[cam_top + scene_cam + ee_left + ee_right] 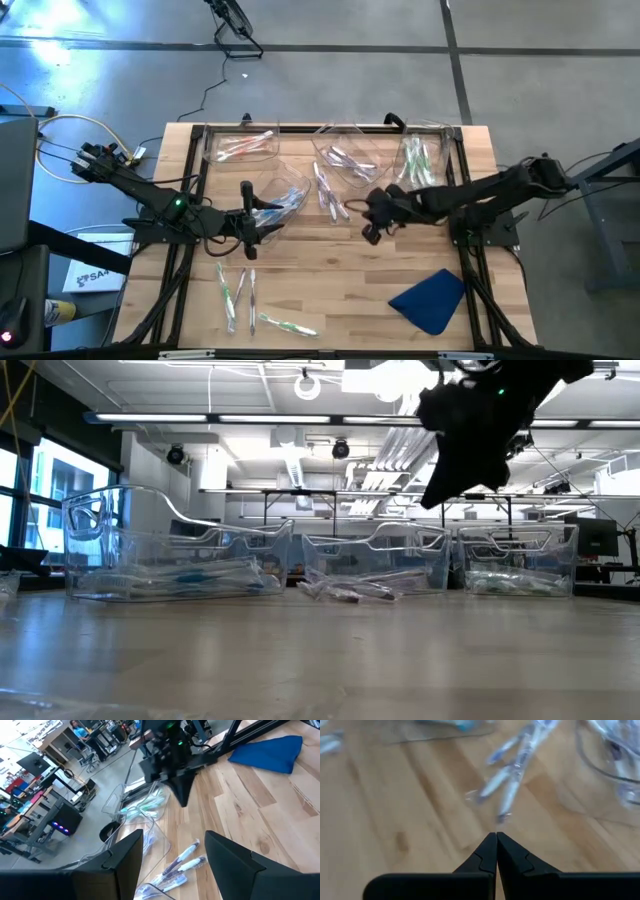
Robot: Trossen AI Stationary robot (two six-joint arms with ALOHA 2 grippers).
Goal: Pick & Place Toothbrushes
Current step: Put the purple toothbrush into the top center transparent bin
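Several purple-accented toothbrushes (pixel 330 197) lie loose on the wooden table in front of the clear bins; they also show in the right wrist view (pixel 512 782) and in the left wrist view (pixel 182 862). Several green- and purple-accented toothbrushes (pixel 238 290) lie near the table's front left. My right gripper (pixel 372 228) is shut and empty, hanging above the table just right of the purple brushes, its tips (pixel 496 842) pointing toward them; it also shows in the low view (pixel 440 490). My left gripper (pixel 248 218) is open and empty (pixel 175 865) beside the bin of blue brushes (pixel 278 195).
Clear bins stand along the far side: one with pink brushes (pixel 240 146), one with purple brushes (pixel 350 158), one with green brushes (pixel 420 160). A blue cloth (pixel 432 298) lies at the front right. Bare wood lies in the table's middle front.
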